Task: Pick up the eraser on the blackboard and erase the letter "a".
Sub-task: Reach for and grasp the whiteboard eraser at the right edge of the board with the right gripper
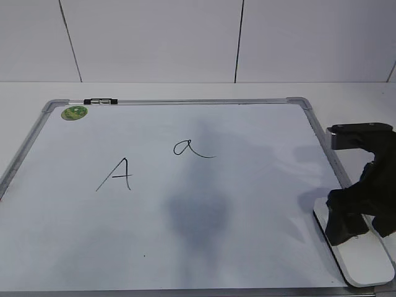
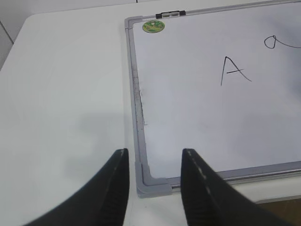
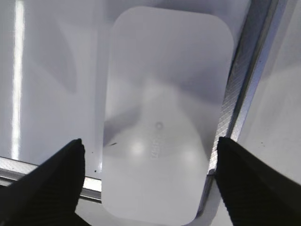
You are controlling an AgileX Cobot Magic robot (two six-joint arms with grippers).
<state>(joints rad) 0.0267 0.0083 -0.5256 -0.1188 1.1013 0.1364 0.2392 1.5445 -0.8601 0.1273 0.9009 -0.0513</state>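
Note:
The eraser [image 1: 365,263] is a white rounded block lying at the blackboard's [image 1: 185,101] near right corner, partly over the silver frame. My right gripper [image 1: 349,232] hovers just above it. In the right wrist view the eraser [image 3: 164,108] fills the middle, and the right gripper [image 3: 150,146] is open wide, with a dark finger on each side and a gap to the block on both. The small cursive letter "a" [image 1: 189,148] is written near the board's middle. My left gripper [image 2: 155,153] is open and empty above the board's near left corner [image 2: 150,181].
A taller capital "A" [image 1: 117,174] stands left of the small letter. A black-and-silver hanging clip is fixed on the far frame beside a round green sticker [image 1: 74,112]. White table surrounds the board, and a white wall rises behind it.

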